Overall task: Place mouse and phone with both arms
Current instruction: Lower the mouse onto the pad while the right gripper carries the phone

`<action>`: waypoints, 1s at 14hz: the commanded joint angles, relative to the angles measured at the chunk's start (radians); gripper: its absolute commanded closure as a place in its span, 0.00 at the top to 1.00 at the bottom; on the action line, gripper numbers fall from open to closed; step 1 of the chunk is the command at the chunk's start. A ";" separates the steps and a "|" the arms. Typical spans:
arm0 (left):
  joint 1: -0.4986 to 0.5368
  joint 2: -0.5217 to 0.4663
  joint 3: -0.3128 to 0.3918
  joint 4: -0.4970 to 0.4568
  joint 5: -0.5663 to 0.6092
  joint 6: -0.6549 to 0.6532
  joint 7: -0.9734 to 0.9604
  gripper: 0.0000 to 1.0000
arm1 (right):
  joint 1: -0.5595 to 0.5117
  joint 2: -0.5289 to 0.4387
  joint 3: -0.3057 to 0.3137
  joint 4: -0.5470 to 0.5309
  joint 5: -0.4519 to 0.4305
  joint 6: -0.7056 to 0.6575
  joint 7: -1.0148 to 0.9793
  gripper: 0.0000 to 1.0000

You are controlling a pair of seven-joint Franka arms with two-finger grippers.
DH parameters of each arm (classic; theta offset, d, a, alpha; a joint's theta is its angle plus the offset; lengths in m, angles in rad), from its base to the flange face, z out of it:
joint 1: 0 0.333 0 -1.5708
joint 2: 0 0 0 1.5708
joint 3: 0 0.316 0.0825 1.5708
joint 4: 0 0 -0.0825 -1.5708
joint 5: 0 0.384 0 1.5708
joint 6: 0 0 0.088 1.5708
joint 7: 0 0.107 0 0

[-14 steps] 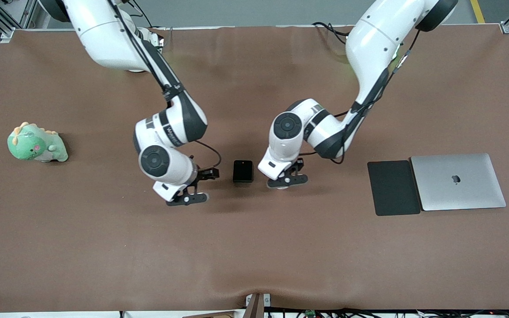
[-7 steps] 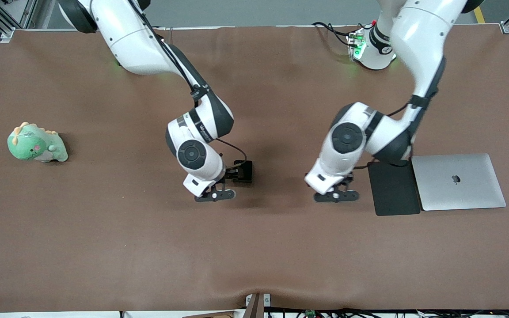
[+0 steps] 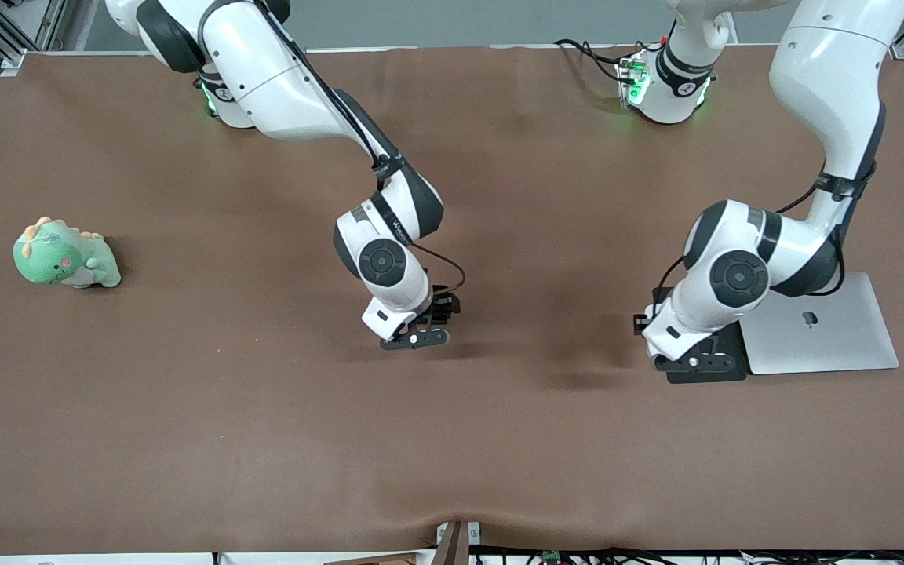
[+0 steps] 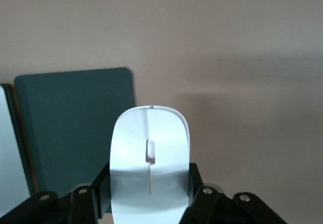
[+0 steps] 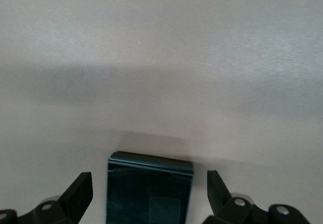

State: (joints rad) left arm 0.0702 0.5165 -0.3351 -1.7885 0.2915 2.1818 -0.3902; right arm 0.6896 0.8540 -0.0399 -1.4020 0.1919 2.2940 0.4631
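Note:
My left gripper (image 4: 150, 184) is shut on the white mouse (image 4: 150, 153), its fingers pressed against the mouse's two sides. In the front view this gripper (image 3: 695, 362) hangs over the edge of the dark pad (image 3: 734, 357) nearest the right arm's end, and the hand hides the mouse. The black glossy phone (image 5: 150, 193) lies flat on the brown cloth. My right gripper (image 5: 149, 183) stands open with one finger on each side of the phone and a gap to each. In the front view that gripper (image 3: 414, 333) is low at mid-table, covering the phone.
A closed silver laptop (image 3: 821, 329) lies beside the dark pad (image 4: 75, 128) toward the left arm's end. A green plush dinosaur (image 3: 66, 255) sits near the right arm's end of the brown table cloth (image 3: 452, 439).
The left arm has carried the mouse from mid-table over to the dark pad. The right arm has moved sideways over the phone, so its open fingers now straddle it.

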 commanded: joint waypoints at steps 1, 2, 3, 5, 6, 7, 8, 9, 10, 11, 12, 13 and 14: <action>0.037 -0.017 -0.013 -0.037 0.020 0.019 0.001 0.43 | 0.013 0.023 -0.012 0.029 -0.011 0.005 0.028 1.00; 0.055 -0.007 -0.013 -0.038 0.023 0.035 0.002 0.43 | 0.013 0.023 -0.012 0.028 -0.009 0.005 0.029 1.00; 0.072 -0.006 -0.013 -0.043 0.032 0.042 0.002 0.44 | 0.013 0.025 -0.012 0.028 -0.009 0.005 0.031 1.00; 0.077 -0.007 -0.013 -0.069 0.055 0.076 0.002 0.43 | 0.015 0.025 -0.012 0.008 -0.009 0.018 0.043 1.00; 0.091 -0.006 -0.013 -0.078 0.057 0.091 0.002 0.44 | 0.013 0.026 -0.012 0.006 -0.008 0.025 0.043 1.00; 0.111 -0.006 -0.015 -0.089 0.058 0.107 0.002 0.44 | 0.013 0.025 -0.011 0.002 -0.005 0.024 0.043 1.00; 0.117 -0.006 -0.015 -0.094 0.058 0.113 0.013 0.44 | 0.013 0.025 -0.011 -0.009 0.001 0.021 0.046 1.00; 0.120 -0.004 -0.015 -0.097 0.057 0.115 0.017 0.44 | 0.015 0.025 -0.011 -0.027 0.004 0.022 0.067 1.00; 0.134 0.003 -0.015 -0.097 0.058 0.115 0.019 0.44 | 0.019 0.022 -0.011 -0.032 0.004 0.022 0.104 0.92; 0.148 0.011 -0.015 -0.097 0.058 0.121 0.019 0.44 | 0.024 0.020 -0.011 -0.031 0.003 0.022 0.142 0.45; 0.154 0.019 -0.013 -0.100 0.058 0.143 0.019 0.44 | 0.025 0.017 -0.011 -0.028 0.003 0.024 0.173 0.16; 0.167 0.025 -0.013 -0.107 0.058 0.166 0.021 0.44 | 0.024 0.011 -0.011 -0.028 0.003 0.021 0.198 0.00; 0.183 0.033 -0.013 -0.112 0.058 0.185 0.025 0.45 | 0.015 0.004 -0.011 -0.034 0.003 0.010 0.210 0.00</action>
State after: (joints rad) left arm 0.2146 0.5394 -0.3349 -1.8800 0.3274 2.3188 -0.3835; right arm 0.6991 0.8689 -0.0450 -1.4218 0.1914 2.3059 0.6220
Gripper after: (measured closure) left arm 0.388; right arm 0.198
